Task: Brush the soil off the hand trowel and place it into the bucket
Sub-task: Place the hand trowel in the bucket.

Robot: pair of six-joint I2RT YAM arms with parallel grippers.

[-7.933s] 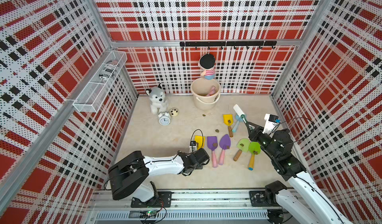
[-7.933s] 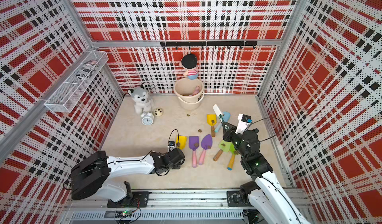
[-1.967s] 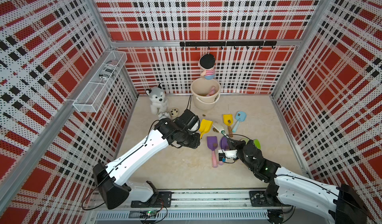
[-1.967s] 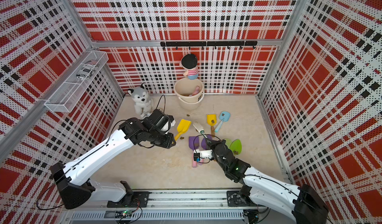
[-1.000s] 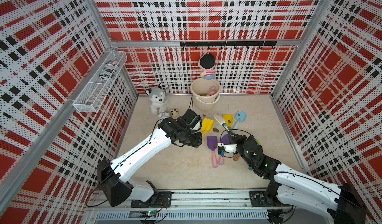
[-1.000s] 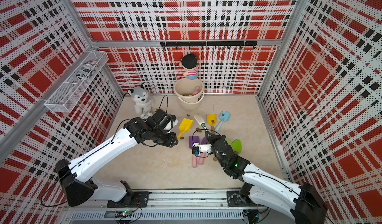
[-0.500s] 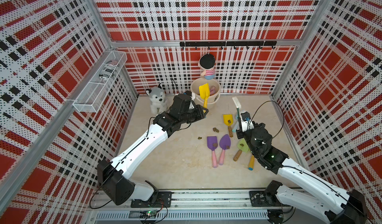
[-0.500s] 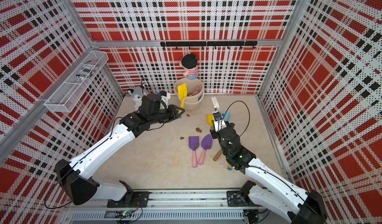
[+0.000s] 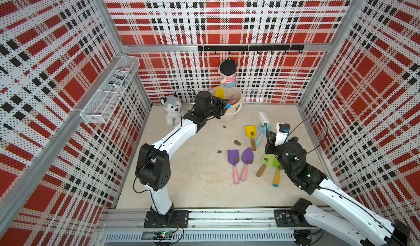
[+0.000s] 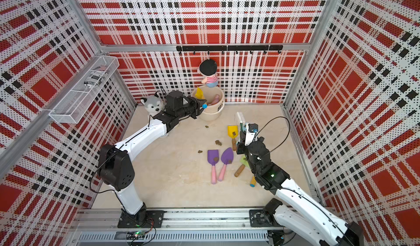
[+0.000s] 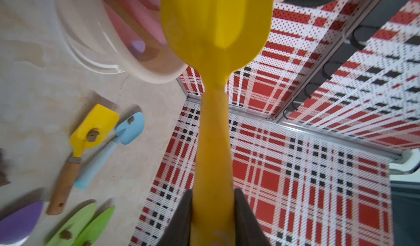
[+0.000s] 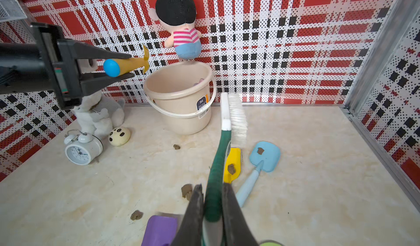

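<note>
Carrying left hand: clamped on the yellow trowel by its handle, blade clean-looking, above the bucket rim at 12 o'clock; drop pending.
Right hand: pinched tight on the brush, 3 o'clock.
Remaining: soil lumps on six trowels lying on the table.

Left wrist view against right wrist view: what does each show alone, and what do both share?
Only left wrist: the blade face of the held yellow trowel, and the wooden handle of the lying yellow trowel. Only right wrist: the brush in the right claw, the alarm clock, the husky plush. Both: the bucket, the blue trowel, the left claw gripping its trowel.
</note>
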